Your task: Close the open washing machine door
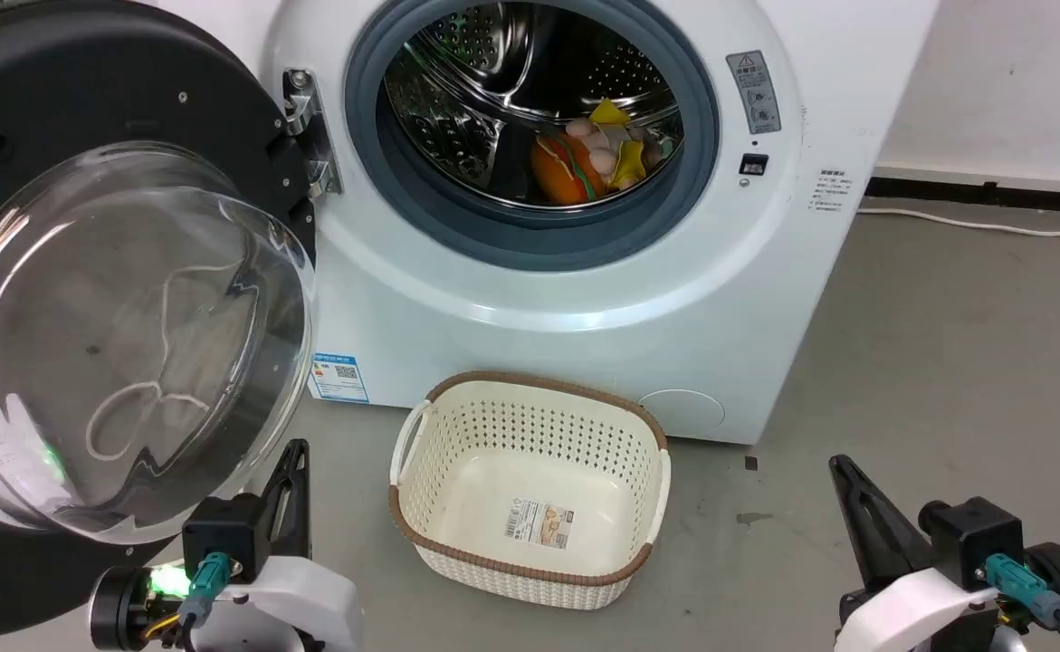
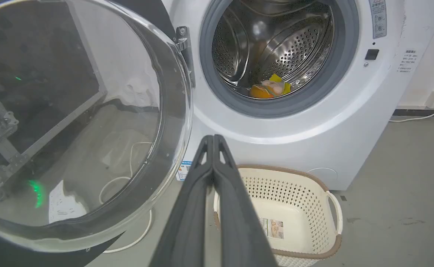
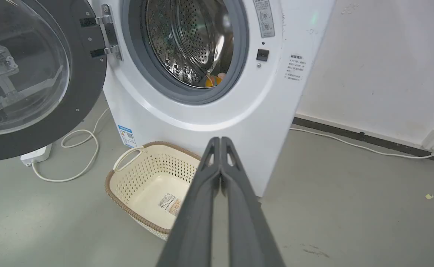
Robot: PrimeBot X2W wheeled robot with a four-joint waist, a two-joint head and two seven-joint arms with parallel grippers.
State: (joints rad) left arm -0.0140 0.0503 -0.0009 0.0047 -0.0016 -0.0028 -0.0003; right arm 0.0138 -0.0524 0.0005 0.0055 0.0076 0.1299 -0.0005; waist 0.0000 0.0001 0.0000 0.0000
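At nine o'clock of the white front-loading washing machine (image 1: pixel 539 308), the round washing machine door (image 1: pixel 122 344), glossy black rim around a bulging clear glass bowl, hangs wide open on its metal hinge (image 1: pixel 308 136). Likely heavy, stiff and slick; better pushed on the rim than the glass. Dark-fingered left gripper (image 1: pixel 297 448), at its five o'clock, and right gripper (image 1: pixel 842 464) hold fingers pressed together, empty.

Stickers (image 1: pixel 754 92) on the washing machine (image 1: pixel 530 299) are illegibly small.

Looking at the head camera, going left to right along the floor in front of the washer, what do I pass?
left gripper → cream perforated basket → right gripper
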